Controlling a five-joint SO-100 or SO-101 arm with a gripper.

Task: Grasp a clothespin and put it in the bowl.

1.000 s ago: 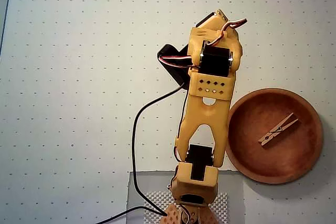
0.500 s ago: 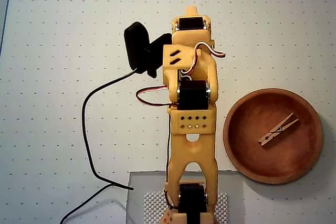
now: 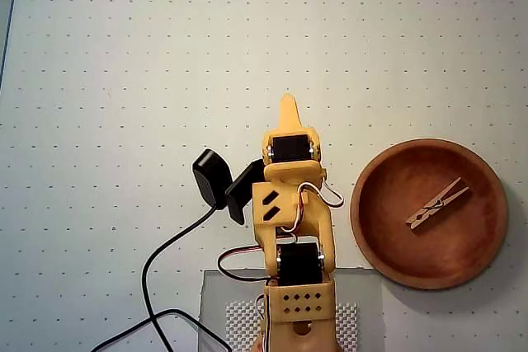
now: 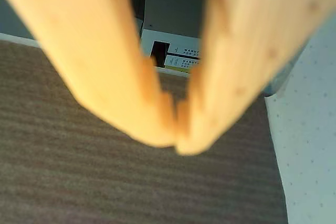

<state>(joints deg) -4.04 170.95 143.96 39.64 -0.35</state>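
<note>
A light-wood clothespin point(image 3: 438, 204) lies tilted inside the reddish-brown wooden bowl point(image 3: 386, 249) at the right of the overhead view. My yellow arm is folded back in the middle of that view. Its gripper point(image 3: 289, 107) points away from the base, well left of the bowl. In the wrist view the two yellow fingers meet at their tips, so the gripper point(image 4: 176, 139) is shut with nothing between them. The bowl and the clothespin do not show in the wrist view.
A white dotted mat point(image 3: 124, 80) covers the table. A black camera point(image 3: 212, 176) with a black cable point(image 3: 153, 274) hangs left of the arm. The arm's base stands on a grey plate point(image 3: 221, 302) at the bottom edge. The wrist view shows brown carpet point(image 4: 79, 182) beyond the mat.
</note>
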